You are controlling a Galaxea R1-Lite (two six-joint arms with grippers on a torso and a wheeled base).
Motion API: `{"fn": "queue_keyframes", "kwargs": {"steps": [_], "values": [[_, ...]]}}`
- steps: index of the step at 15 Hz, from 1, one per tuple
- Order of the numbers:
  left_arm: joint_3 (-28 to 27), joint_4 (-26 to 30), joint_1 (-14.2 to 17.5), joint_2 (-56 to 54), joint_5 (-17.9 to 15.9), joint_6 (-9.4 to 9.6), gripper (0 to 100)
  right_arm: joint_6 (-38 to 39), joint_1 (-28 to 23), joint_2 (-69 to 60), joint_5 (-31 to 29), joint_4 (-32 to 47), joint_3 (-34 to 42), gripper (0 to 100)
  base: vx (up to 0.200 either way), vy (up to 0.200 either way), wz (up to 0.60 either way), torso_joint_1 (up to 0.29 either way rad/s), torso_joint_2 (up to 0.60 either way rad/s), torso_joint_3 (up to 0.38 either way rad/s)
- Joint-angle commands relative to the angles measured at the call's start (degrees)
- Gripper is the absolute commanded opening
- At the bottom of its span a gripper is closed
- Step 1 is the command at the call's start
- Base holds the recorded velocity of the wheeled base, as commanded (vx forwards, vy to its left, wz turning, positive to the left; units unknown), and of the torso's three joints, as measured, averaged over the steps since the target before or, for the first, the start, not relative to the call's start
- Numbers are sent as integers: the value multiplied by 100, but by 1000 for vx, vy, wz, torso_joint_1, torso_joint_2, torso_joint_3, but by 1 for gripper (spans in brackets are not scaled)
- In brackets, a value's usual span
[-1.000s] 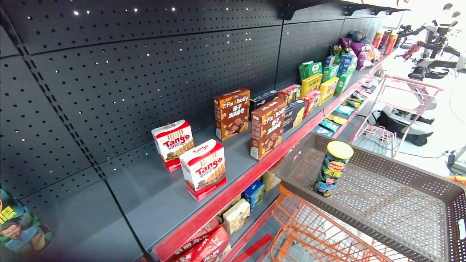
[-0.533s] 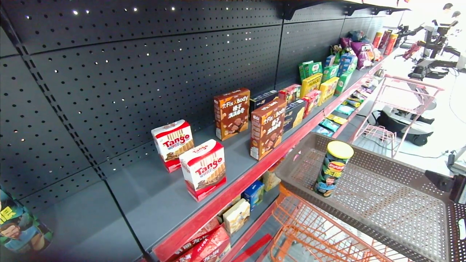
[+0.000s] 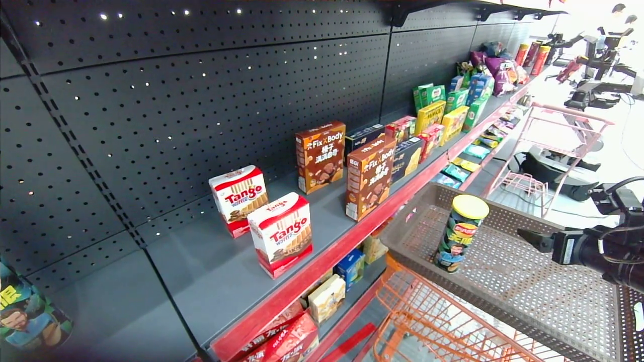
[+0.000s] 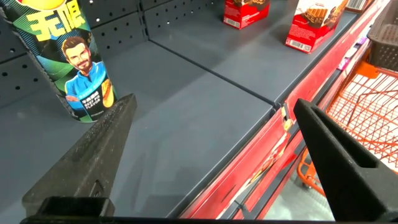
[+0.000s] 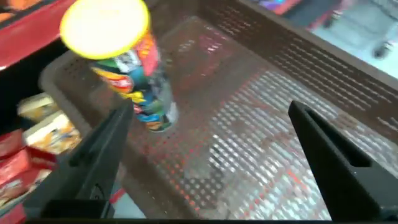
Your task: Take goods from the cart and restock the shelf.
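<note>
Head view: the chip can (image 3: 461, 234) stands upright, yellow lid up and long axis vertical, in the brown basket (image 3: 553, 301) atop the orange cart (image 3: 427, 327), centre-right of frame, near the basket's shelf-side end. The right gripper (image 3: 548, 236) sits at the right edge at abt the can's mid-height, close to it but apart; the can lies to picture-left of the visible finger. A second can (image 3: 27, 314) of the same kind stands on the shelf (image 3: 211, 271) at lower left. Boxed goods (image 3: 282, 234) occupy the shelf's middle & upper right. Left wrist view: the left gripper (image 4: 214, 99) is spread wide w/ nothing betw. its fingers (image 4: 93, 162). It hangs over the shelf's front part, w/ the second can upright beyond one finger, not touching. Right wrist view: the right gripper's fingers (image 5: 93, 162) are wide apart & empty above the basket floor. The chip can is ahead of them, off the gap's centre line, beyond one fingertip rather than betw. the two. Judgement: the right arm is nearer by far. Since the can's axis is vertical, a side-on grasp at mid-body suits. The gap first needs shifting sideways to straddle the can before advancing, else one finger may tip it.
</note>
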Motion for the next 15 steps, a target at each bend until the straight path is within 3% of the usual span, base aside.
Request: {"fn": "queue_keyframes", "kwargs": {"steps": [1,8,15], "values": [[1,-1,0,11,1,-1,100,-101,3,279,337,-13,-191,100,0,0,0,0,0,0],[1,-1,0,2,1,-1,100,-127,-23,595,1620,-233,-384,100,0,0,0,0,0,0],[1,-1,0,2,1,-1,100,-294,-5,1219,1822,-576,-533,100,0,0,0,0,0,0]]}}
